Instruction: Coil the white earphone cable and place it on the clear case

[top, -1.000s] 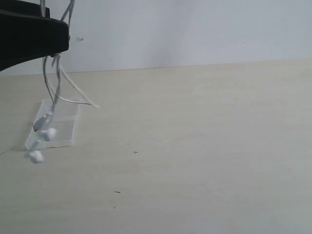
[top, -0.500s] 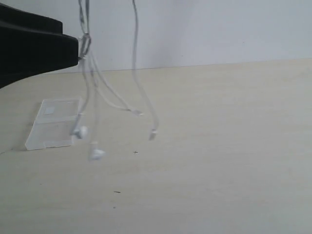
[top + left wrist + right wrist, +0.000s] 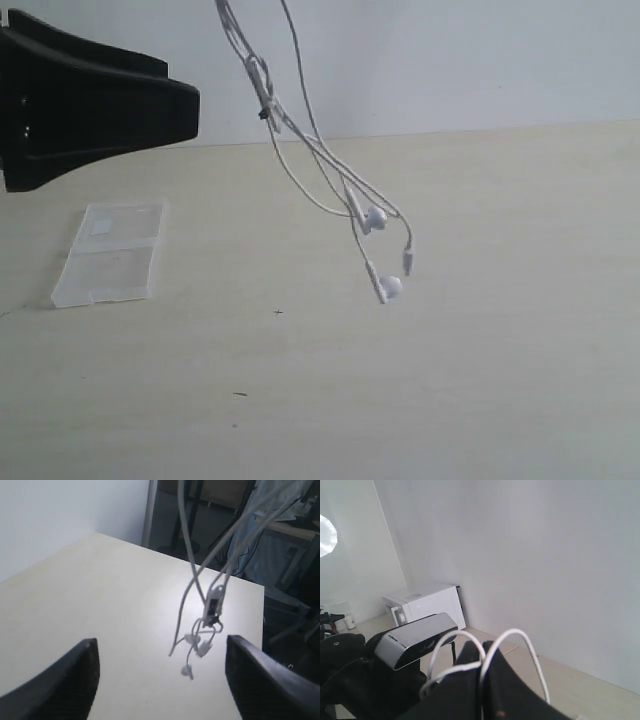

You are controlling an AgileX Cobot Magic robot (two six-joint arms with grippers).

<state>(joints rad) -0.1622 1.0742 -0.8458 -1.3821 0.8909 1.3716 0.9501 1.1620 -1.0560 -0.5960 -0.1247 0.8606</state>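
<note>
The white earphone cable (image 3: 300, 140) hangs in loops from above the exterior view's top edge, its two earbuds (image 3: 378, 218) and plug dangling over the middle of the table. The inline remote (image 3: 215, 602) shows in the left wrist view. My right gripper (image 3: 482, 652) is shut on the cable (image 3: 512, 635), loops arching over its fingers; it is out of the exterior view. My left gripper (image 3: 160, 655) is open and empty, its fingers (image 3: 150, 105) at the upper left, apart from the cable. The clear case (image 3: 108, 253) lies flat at the table's left.
The pale wooden table (image 3: 450, 350) runs back to a white wall. A silver camera bar (image 3: 415, 639) on a stand and a white box (image 3: 425, 605) show in the right wrist view. Dark equipment stands past the table edge (image 3: 280, 580).
The hanging cable has swung rightward, from over the clear case to over the table's middle. The left gripper's fingers have pushed further right into view.
</note>
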